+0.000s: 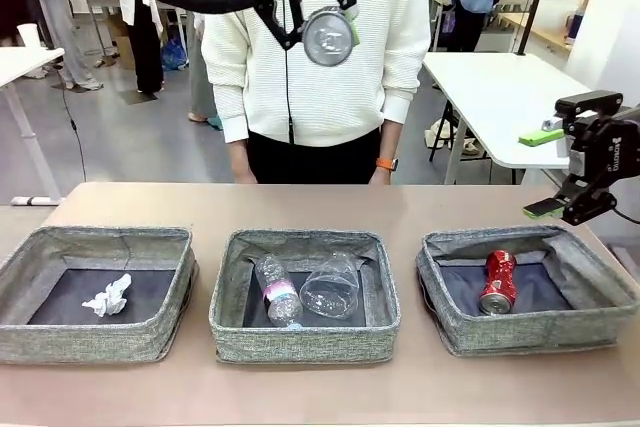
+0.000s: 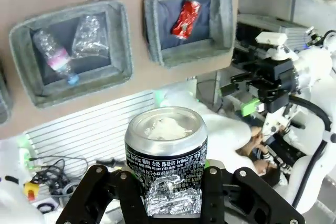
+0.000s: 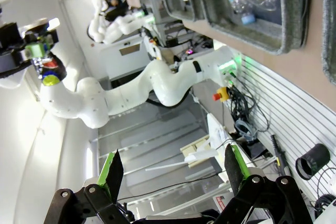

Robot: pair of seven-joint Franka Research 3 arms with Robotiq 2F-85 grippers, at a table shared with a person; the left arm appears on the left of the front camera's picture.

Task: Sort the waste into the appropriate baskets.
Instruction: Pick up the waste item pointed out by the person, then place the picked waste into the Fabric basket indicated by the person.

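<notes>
The dark can (image 2: pixel 166 150) sits pinched in the left gripper (image 2: pixel 167 192), held high above the table in front of the person (image 1: pixel 316 57). Below, the tissue (image 1: pixel 108 297) lies in the left basket (image 1: pixel 95 342), a bottle and a clear plastic cup in the middle one, the red can (image 1: pixel 498 282) in the right one. The right gripper (image 1: pixel 560 162) hangs spread wide beside that basket, holding nothing.

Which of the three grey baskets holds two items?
The middle basket: it holds a pink-labelled bottle and a clear plastic cup; the others hold one item each.
</notes>
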